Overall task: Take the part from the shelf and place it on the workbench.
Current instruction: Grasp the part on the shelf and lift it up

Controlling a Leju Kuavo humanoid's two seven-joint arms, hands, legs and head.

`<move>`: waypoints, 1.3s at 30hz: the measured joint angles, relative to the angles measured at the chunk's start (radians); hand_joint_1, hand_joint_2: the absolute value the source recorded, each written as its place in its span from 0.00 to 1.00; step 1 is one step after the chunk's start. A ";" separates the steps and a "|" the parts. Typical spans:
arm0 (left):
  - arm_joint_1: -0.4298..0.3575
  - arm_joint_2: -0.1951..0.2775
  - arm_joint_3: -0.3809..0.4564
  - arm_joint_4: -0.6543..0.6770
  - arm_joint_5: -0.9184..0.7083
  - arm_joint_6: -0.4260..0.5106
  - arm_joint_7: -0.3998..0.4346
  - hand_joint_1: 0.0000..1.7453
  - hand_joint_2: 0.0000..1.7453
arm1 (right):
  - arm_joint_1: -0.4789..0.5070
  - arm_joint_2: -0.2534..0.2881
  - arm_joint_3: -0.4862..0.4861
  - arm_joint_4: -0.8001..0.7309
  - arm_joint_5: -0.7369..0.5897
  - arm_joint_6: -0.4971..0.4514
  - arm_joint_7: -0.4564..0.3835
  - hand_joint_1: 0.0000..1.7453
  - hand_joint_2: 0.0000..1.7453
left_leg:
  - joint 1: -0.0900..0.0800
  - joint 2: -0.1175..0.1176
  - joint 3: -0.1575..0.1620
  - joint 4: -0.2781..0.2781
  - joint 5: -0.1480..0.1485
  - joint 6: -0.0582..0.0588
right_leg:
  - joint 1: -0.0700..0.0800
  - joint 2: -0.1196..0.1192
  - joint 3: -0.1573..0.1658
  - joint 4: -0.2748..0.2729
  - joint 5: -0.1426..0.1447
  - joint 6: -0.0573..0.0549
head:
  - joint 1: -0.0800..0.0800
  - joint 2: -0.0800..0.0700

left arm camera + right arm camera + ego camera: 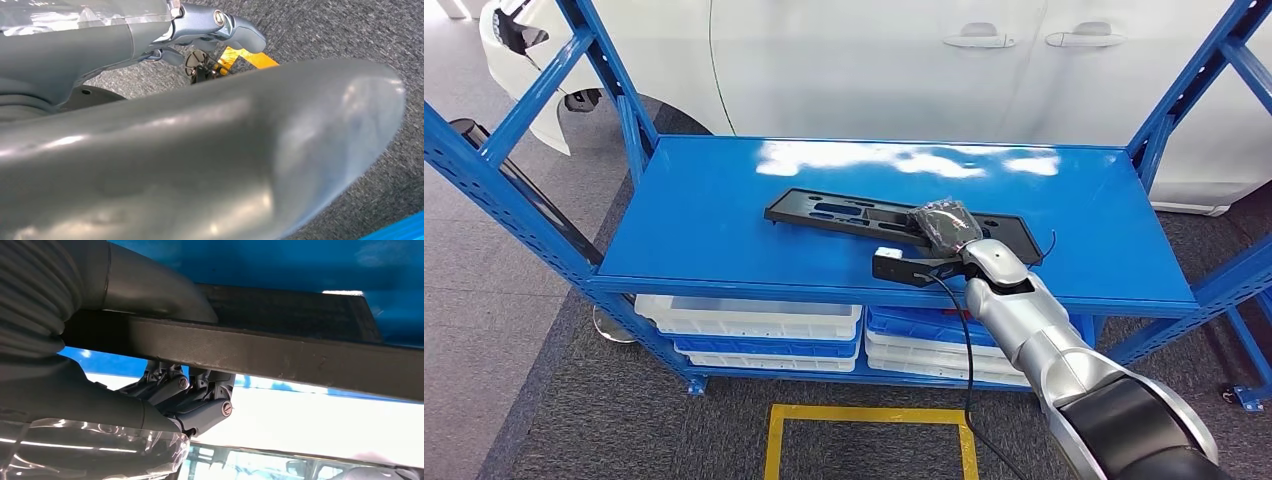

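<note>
One black plastic part, long, flat and perforated, lies on the top board of the blue shelf, toward the board's front edge. The right hand grips the part near its right end: in the right wrist view the thumb lies on one face and the fingers curl under the opposite face. The left hand hangs over grey carpet, fingers curled in, holding nothing. Below the top board sit two stacks of trays. One white car stands behind the shelf.
</note>
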 joint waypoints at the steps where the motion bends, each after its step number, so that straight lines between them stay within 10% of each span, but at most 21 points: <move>1: 0.000 0.000 0.000 0.000 0.000 0.000 0.000 0.00 0.00 | 0.000 0.000 -0.001 0.000 -0.002 0.000 -0.001 1.00 1.00 | 0.000 0.000 0.000 0.000 0.000 0.000 | 0.000 0.000 0.000 0.000 0.000 0.000 | 0.000 0.000; 29: -0.006 0.000 0.000 0.000 0.009 -0.005 -0.010 0.00 0.00 | 0.054 -0.023 -0.071 -0.341 -0.208 0.099 -0.099 0.85 1.00 | 0.000 0.000 -0.002 0.000 0.000 0.000 | 0.000 0.001 -0.002 0.000 0.000 0.001 | 0.000 0.000; 33: -0.006 0.000 0.000 0.000 0.011 -0.006 -0.011 0.00 1.00 | 0.057 -0.029 -0.072 -0.411 -0.278 0.135 -0.122 0.83 1.00 | 0.000 0.000 -0.002 0.000 0.000 0.000 | 0.000 0.001 -0.002 0.000 0.000 0.001 | 0.000 0.000; 39: -0.006 0.000 0.000 0.000 0.014 -0.017 -0.021 0.00 1.00 | 0.058 -0.035 -0.076 -0.545 -0.419 0.218 -0.153 0.83 1.00 | 0.000 0.000 -0.003 0.000 0.000 0.000 | 0.000 0.001 -0.003 0.000 0.000 0.001 | 0.000 0.000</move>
